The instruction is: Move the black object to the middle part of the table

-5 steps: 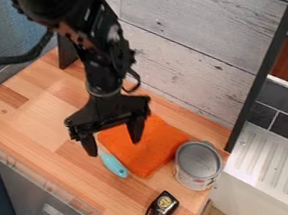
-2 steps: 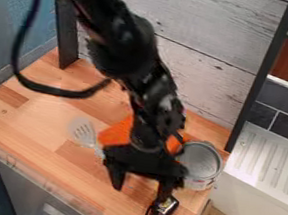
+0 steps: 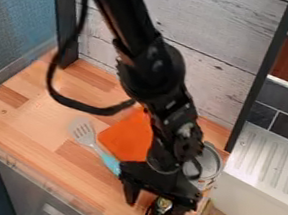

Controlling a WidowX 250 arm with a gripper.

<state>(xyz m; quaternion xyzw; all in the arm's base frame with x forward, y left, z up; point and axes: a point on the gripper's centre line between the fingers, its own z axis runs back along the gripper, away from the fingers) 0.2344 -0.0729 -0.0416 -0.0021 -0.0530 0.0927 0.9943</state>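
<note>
At a corner of the table (image 3: 44, 115), the gripper (image 3: 153, 208) straddles the black object (image 3: 154, 214), jaws spread.
The grasp appears to be in hand; the next move calls for closing firmly, then a lift toward the middle.

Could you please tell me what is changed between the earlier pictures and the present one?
The tool moved toward the lower right of the view, from near the spatula to the black object. Its fingers now stand apart on both sides of this object, with no visible grip. The black object, spatula, cloth and can stayed about where they were.
</note>
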